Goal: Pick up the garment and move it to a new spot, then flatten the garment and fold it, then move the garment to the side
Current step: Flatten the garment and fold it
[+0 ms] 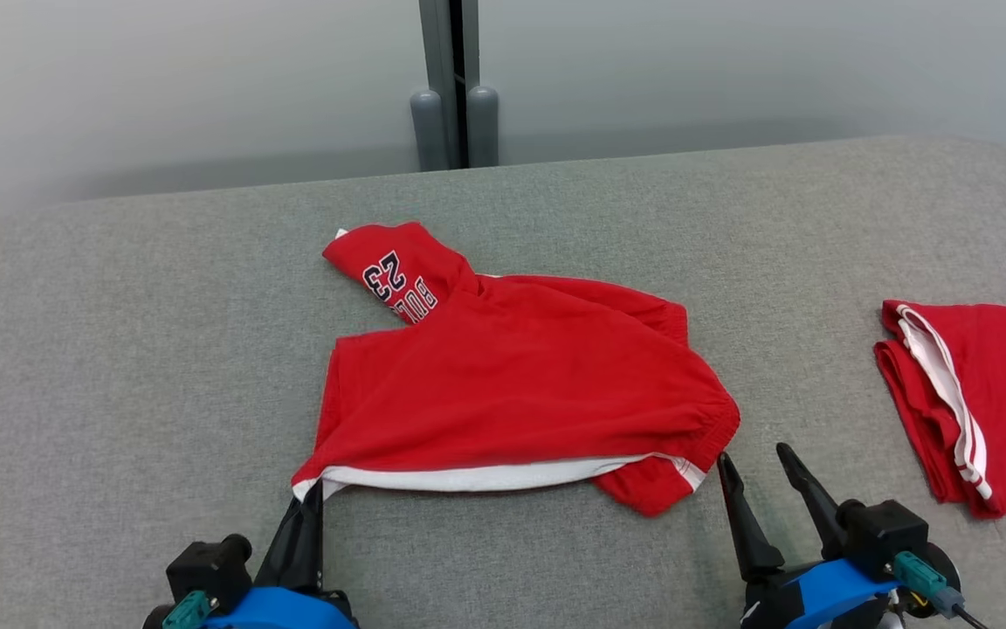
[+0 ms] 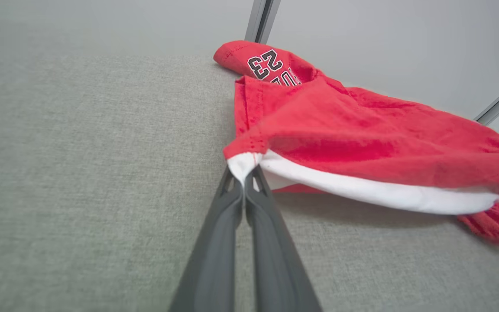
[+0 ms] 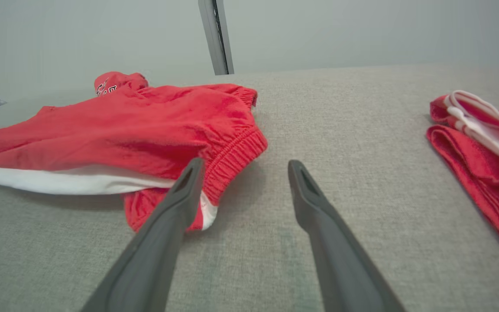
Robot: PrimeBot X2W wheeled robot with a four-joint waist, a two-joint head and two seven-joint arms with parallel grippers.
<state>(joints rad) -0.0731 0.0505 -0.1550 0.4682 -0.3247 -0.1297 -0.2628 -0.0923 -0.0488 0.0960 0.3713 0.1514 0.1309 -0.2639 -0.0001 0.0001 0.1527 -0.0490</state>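
A red garment (image 1: 512, 376) with white trim and a "23" print lies crumpled in the middle of the grey surface. My left gripper (image 1: 318, 491) is shut on its near-left white corner; the left wrist view shows the white hem (image 2: 243, 167) pinched between the two closed fingertips, with the garment (image 2: 362, 130) spreading away to the right. My right gripper (image 1: 752, 459) stands open just off the garment's near-right corner, with nothing between its fingers. In the right wrist view the garment (image 3: 145, 125) lies left of the open right gripper (image 3: 243, 167), its elastic waistband beside the left fingertip (image 3: 191, 171).
A second red garment (image 1: 974, 393) with white stripes lies folded at the right edge, also seen as a red pile (image 3: 487, 160) in the right wrist view. The grey fabric surface (image 1: 119, 367) spreads wide to the left. A grey post (image 1: 455, 96) stands behind.
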